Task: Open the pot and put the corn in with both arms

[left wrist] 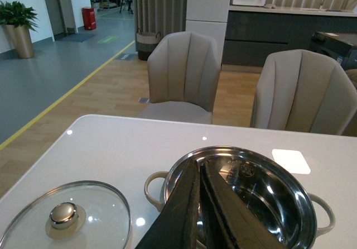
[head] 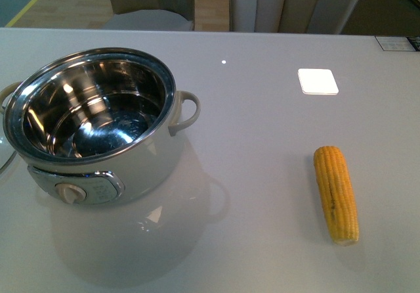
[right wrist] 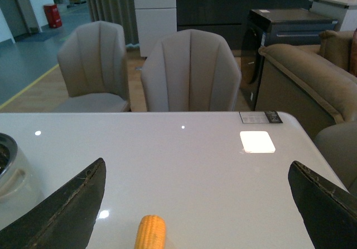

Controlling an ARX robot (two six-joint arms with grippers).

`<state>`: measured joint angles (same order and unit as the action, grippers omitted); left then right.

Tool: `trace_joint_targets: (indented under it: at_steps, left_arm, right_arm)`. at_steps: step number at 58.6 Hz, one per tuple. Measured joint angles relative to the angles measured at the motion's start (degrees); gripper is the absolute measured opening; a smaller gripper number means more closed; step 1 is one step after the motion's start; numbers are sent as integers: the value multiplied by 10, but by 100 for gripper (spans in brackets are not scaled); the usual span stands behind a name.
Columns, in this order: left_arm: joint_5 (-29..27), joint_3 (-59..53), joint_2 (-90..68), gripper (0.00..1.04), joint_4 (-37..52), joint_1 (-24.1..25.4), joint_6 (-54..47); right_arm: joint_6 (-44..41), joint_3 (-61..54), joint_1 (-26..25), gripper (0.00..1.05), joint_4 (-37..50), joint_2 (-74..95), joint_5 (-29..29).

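Aloft, left pincer [left wrist: 197, 164] closed; right pincer [right wrist: 196, 166] agape.

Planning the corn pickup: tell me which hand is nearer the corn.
Right. The right hand, open, faces the corn, which lies just ahead of it. The left hand, shut, points at the pot, across the table from the corn.

Your left fingers [left wrist: 228, 226] show as two long, matte-black blades that taper to narrow tips, with smooth flat faces. Your right fingers [right wrist: 72, 215] are black wedges too, their edges scuffed pale and rough.
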<state>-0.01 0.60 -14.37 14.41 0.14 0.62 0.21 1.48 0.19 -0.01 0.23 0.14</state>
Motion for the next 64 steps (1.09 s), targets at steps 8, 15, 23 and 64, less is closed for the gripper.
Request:
trace_joint_targets:
  at_steps: [8,15,23,64]
  left_arm:
    - [0,0,22,3,-23,0,0]
    - [0,0,39,3,-38,0,0]
    - [0,0,123,3,-137,0,0]
    - [0,0,140,99,-143,0,-1]
  right_arm:
    - [0,0,0,96,0,0,0]
    - [0,0,0,96,0,0,0]
    - [0,0,0,96,0,0,0]
    - [0,0,0,96,0,0,0]
